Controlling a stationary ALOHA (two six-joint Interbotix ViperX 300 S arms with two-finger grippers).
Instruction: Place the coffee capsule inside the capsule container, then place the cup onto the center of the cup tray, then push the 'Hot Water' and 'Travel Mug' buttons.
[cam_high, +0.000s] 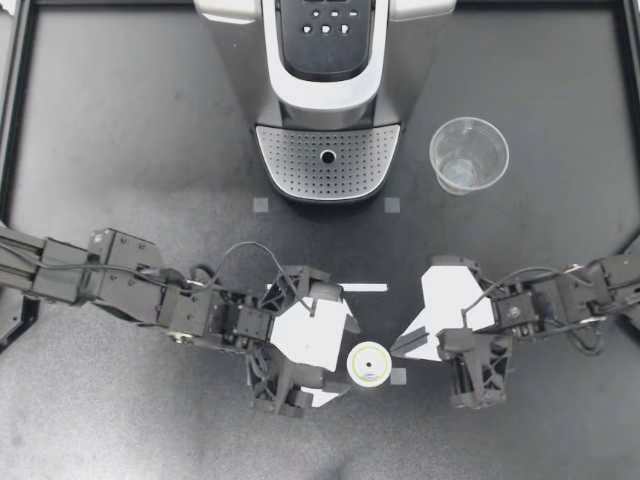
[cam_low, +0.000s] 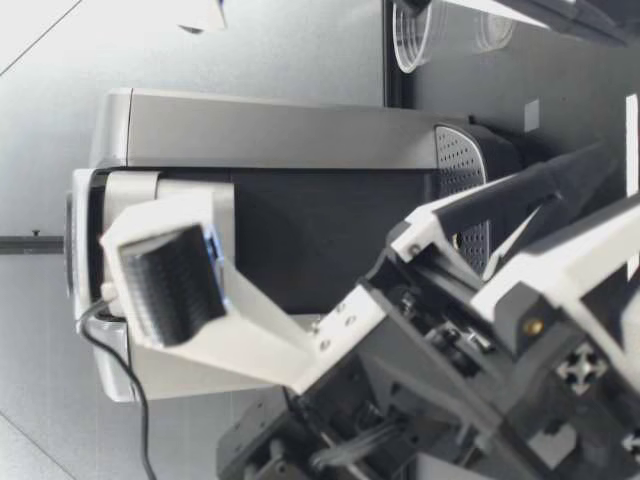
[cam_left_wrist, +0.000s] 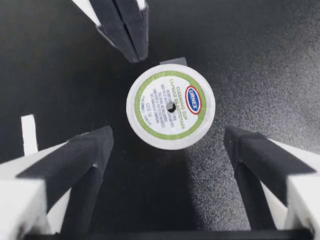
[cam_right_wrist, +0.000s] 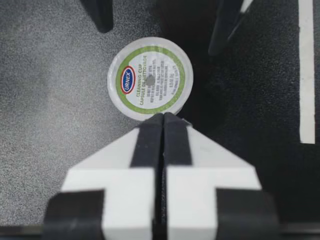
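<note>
A white coffee capsule (cam_high: 368, 363) with a green-ringed lid stands upright on the table in front of the coffee machine (cam_high: 327, 60). My left gripper (cam_high: 343, 357) is open, and the capsule (cam_left_wrist: 171, 106) sits just ahead of its spread fingers. My right gripper (cam_high: 398, 347) is shut on nothing. Its tip (cam_right_wrist: 163, 116) is at the rim of the capsule (cam_right_wrist: 150, 77), on the side opposite my left gripper. A clear plastic cup (cam_high: 468, 155) stands upright to the right of the perforated cup tray (cam_high: 300, 165). The machine's buttons (cam_high: 325, 22) face up.
The table is black with raised edges, and small grey squares (cam_high: 392, 205) and a white tape strip (cam_high: 365, 288) mark it. In the low view the machine (cam_low: 270, 180) and the cup (cam_low: 412, 35) stand beyond my left arm, which fills the near side.
</note>
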